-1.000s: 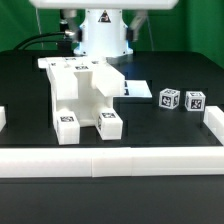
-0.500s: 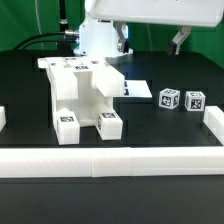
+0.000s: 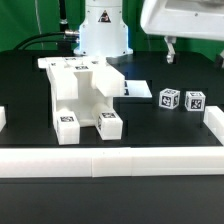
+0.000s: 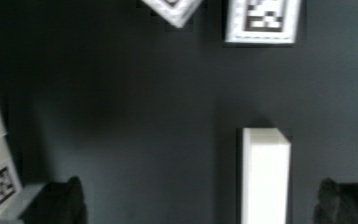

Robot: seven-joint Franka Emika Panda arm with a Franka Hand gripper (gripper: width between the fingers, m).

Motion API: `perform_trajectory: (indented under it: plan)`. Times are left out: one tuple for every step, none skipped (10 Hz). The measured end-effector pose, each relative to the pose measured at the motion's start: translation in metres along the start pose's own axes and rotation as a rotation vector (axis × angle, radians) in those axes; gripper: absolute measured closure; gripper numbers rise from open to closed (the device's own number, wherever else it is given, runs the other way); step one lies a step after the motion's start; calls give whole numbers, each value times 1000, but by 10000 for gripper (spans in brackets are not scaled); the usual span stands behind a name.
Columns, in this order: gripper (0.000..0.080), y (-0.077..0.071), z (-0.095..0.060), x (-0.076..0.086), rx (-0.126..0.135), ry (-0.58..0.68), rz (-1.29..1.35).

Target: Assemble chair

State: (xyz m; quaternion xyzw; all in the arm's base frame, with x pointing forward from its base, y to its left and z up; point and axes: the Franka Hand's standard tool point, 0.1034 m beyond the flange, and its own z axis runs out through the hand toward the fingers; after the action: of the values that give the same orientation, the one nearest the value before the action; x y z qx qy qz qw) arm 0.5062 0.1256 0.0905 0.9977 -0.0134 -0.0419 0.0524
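The partly built chair (image 3: pixel 84 100) stands on the black table (image 3: pixel 25 95), toward the exterior view's left, its white panels joined into one blocky piece. Black-and-white square tags show on its top face and on its two front feet. To the exterior view's right, well apart from it, two small tagged blocks (image 3: pixel 168 99) sit just beside each other. The marker board (image 3: pixel 137 91) lies flat just right of the chair, and the low border wall (image 3: pixel 110 160) runs along the front.

Compared with half a second ago, the arm (image 3: pixel 185 18) has swung from above the chair to the exterior view's upper right. The chair and blocks have not shifted.

In the wrist view the fingers (image 4: pixel 64 203) stand wide apart with nothing gripped. Below them are dark table, a white bar (image 4: pixel 268 170) and two tags; which parts these belong to cannot be told.
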Motion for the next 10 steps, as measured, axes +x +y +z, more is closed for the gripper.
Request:
perform_trajectory:
  plan:
    - [150,1,-1,1,5,1,-2]
    - [150,2,-1,2,5,1,0]
    - [150,2,-1,1,33,4,39]
    - [150,3,-1,-1,130,14,176]
    - [150,1,1,-3,165,34,225]
    - [150,-7,7,-4,204,63,265]
    - [150,-15,12,-3,233,80,296]
    - [150,-30,18,-5,235,83,321]
    - [150,-31,18,-6,235,82,307]
    - [150,-29,18,-5,234,83,312]
